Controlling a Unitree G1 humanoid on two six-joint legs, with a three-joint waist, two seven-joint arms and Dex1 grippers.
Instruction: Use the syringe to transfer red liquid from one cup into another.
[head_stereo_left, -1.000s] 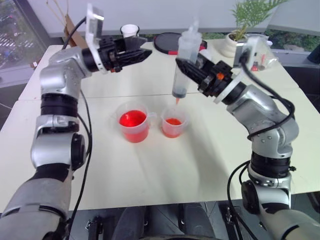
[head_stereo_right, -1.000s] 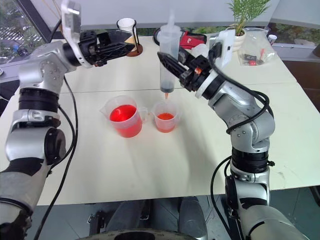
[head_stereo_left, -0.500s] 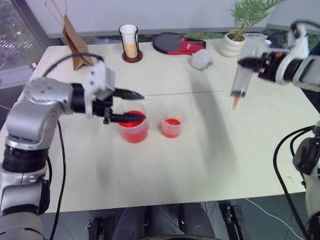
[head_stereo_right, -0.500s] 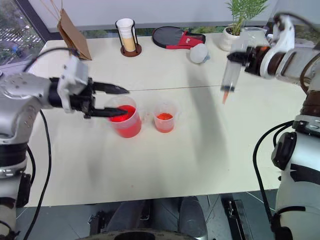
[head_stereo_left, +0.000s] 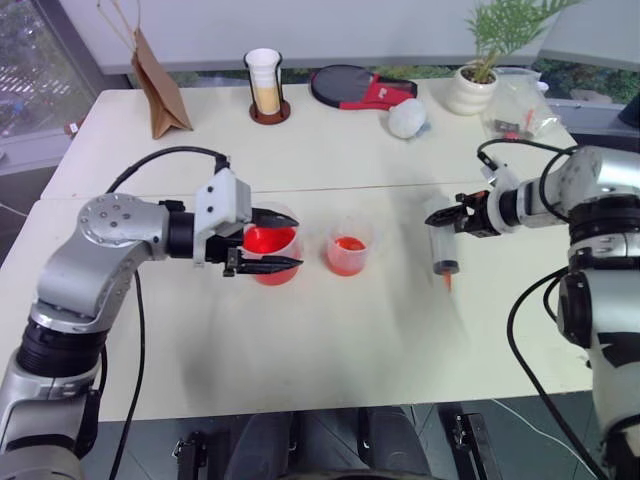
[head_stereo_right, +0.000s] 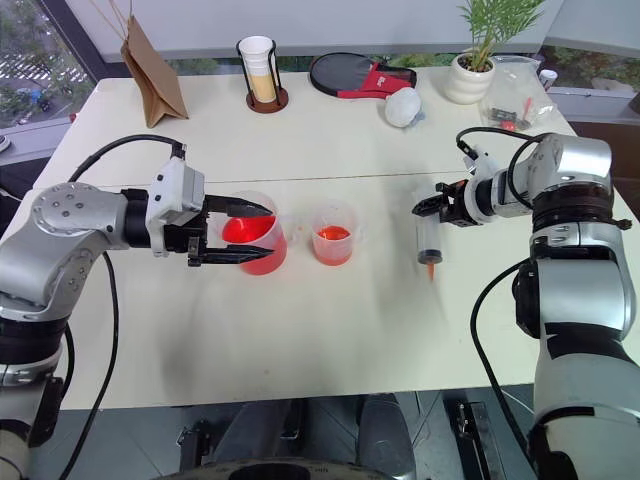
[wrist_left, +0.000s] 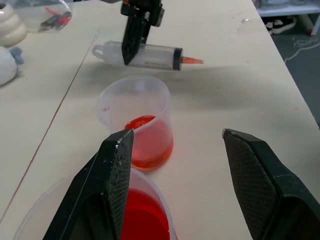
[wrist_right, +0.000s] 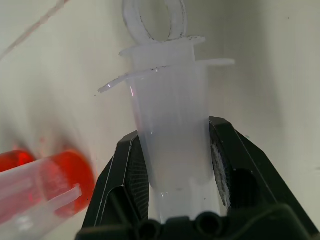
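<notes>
The right claw (head_stereo_right: 432, 205) pinches the syringe (head_stereo_right: 429, 237) at the upper part of its barrel; in the right wrist view both black fingers (wrist_right: 131, 172) press on the clear plastic. The syringe lies nearly flat on or just over the table (head_stereo_right: 350, 330), nozzle tip toward the front edge, well to the right of both cups. Whether the tip touches the table, I cannot tell.

The left claw (head_stereo_left: 277, 240) is spread wide, one finger over the big beaker (head_stereo_left: 272, 252) and the other off to its front side, not pressing it as far as I see.

Progress, as I judge: the small cup (head_stereo_left: 348, 250) already has some red liquid (wrist_left: 148, 145) at the bottom, so at least one transfer looks done. The beaker is approx. half full still. The syringe barrel looks empty, plunger pushed in. Prob. the syringe is being put down, or more rounds are left; the task sentence does not say how much must go over.

Materials: both cups are clear thin plastic, round, smooth; the beaker is wider, w/ a spout. The syringe is a thick clear tube w/ a white ring handle and a short orange tip. The table is matte, pale cream, flat
</notes>
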